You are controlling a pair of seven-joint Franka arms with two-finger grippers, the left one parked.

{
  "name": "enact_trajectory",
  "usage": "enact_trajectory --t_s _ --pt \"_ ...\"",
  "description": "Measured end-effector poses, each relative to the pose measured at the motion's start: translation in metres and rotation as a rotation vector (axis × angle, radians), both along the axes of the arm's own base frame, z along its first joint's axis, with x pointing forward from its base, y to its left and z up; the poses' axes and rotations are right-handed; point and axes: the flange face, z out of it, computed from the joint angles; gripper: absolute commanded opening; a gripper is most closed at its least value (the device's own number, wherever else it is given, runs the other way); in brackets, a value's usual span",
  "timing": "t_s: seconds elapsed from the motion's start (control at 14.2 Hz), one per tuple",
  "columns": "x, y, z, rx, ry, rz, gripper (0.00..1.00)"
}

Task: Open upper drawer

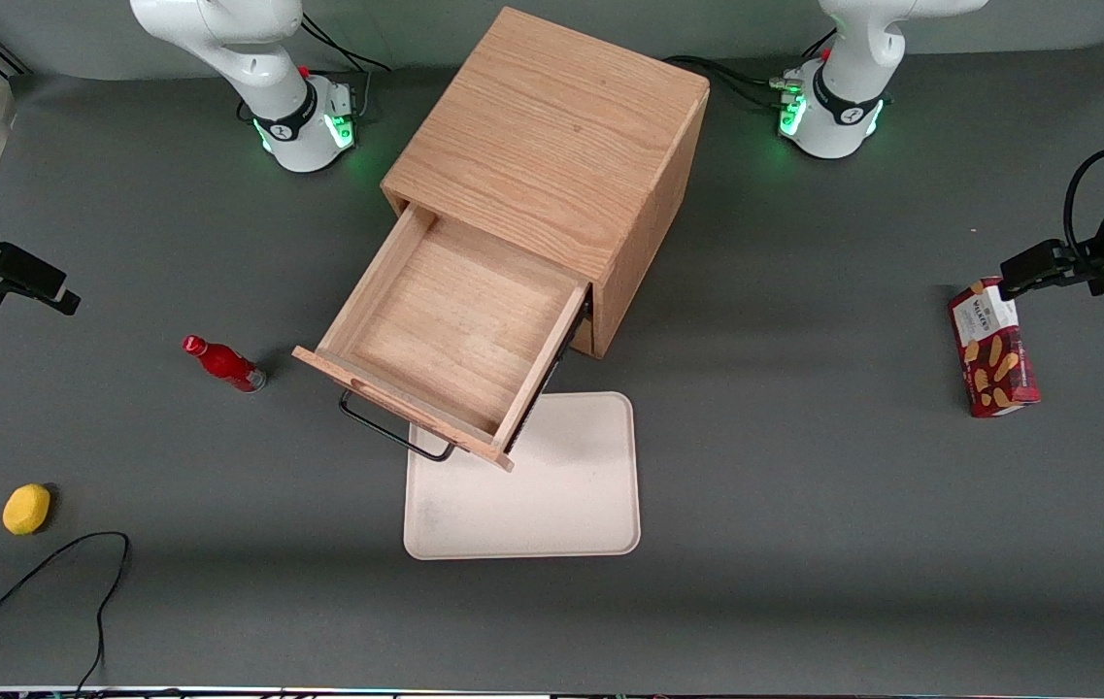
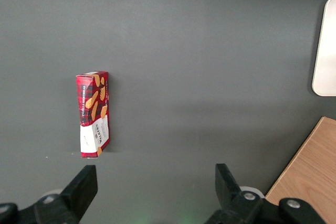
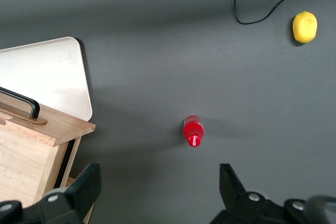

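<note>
The light oak cabinet (image 1: 552,146) stands at the middle of the table. Its upper drawer (image 1: 454,320) is pulled far out, and its shallow wooden tray shows nothing inside. The thin black bar handle (image 1: 394,432) sticks out from the drawer front (image 3: 42,124), over a cream tray. My gripper (image 1: 47,288) hovers above the grey mat toward the working arm's end of the table, well apart from the drawer. The gripper (image 3: 160,179) is open, with only bare mat between its fingers. The lower drawer is hidden under the open one.
A red bottle (image 1: 224,364) stands on the mat between my gripper and the drawer. A yellow lemon-like object (image 1: 26,509) and a black cable (image 1: 56,573) lie nearer the front camera. The cream tray (image 1: 552,495) lies in front of the cabinet. A biscuit box (image 1: 991,349) lies toward the parked arm's end.
</note>
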Motion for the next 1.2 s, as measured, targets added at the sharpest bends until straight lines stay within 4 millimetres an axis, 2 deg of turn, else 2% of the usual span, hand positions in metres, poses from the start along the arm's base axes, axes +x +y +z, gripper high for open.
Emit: enact_trajectory --t_s 0.35,0.77,1.2 --pt "-0.0001 -0.0035 0.0023 -0.001 -0.005 -0.003 1.00" --pt "0.0004 0.0059 0.0029 -0.002 -0.006 0.021 1.00" --pt "-0.0007 0.0044 0.0002 -0.039 0.012 0.047 1.00"
